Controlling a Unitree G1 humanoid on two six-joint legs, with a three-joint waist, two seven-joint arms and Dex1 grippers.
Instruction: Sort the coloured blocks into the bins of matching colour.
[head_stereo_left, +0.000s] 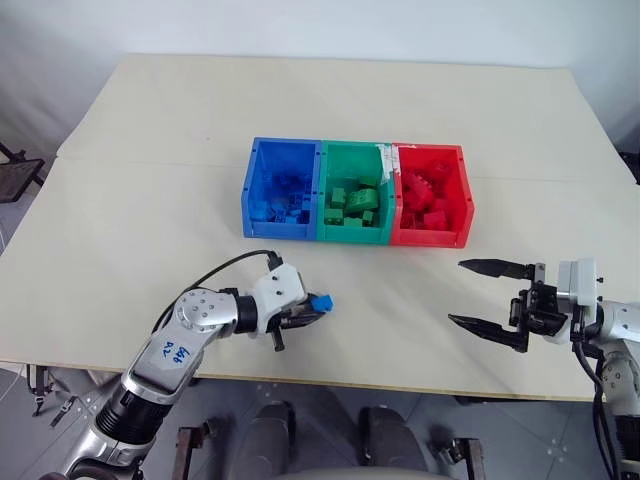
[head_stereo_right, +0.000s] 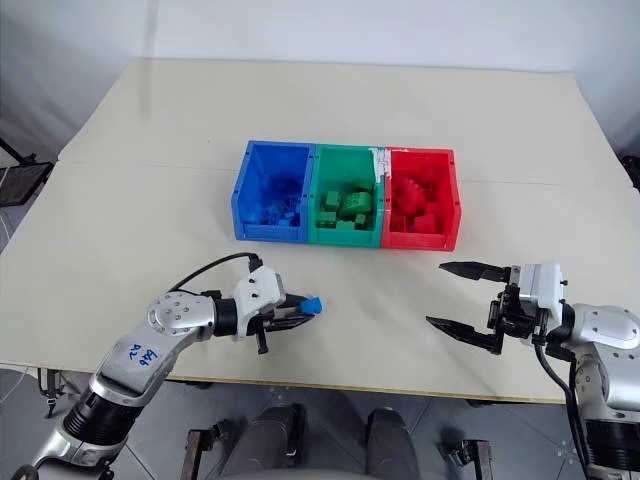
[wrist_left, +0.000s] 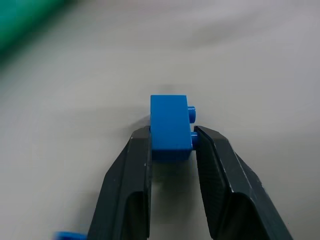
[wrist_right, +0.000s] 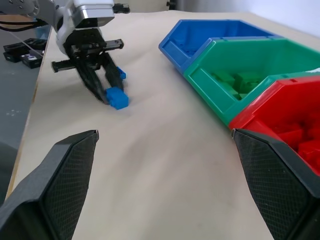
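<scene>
Head eyes look down on table (head_stereo_left: 150, 150); wrist views low, perhaps skimming it.

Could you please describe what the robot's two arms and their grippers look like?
Both arms are silver-grey metal with white wrist housings and black cables. The left gripper and right gripper each have two black tapered fingers with textured pads. The left arm carries blue handwritten markings.

A small blue studded brick (wrist_left: 170, 128) sits low over the table in front of the bins, studs sideways; the blue bin (head_stereo_left: 281, 190), green bin (head_stereo_left: 354, 192) with a white rim label, and red bin (head_stereo_left: 432, 196) stand joined in a row, each holding bricks of its colour.
</scene>
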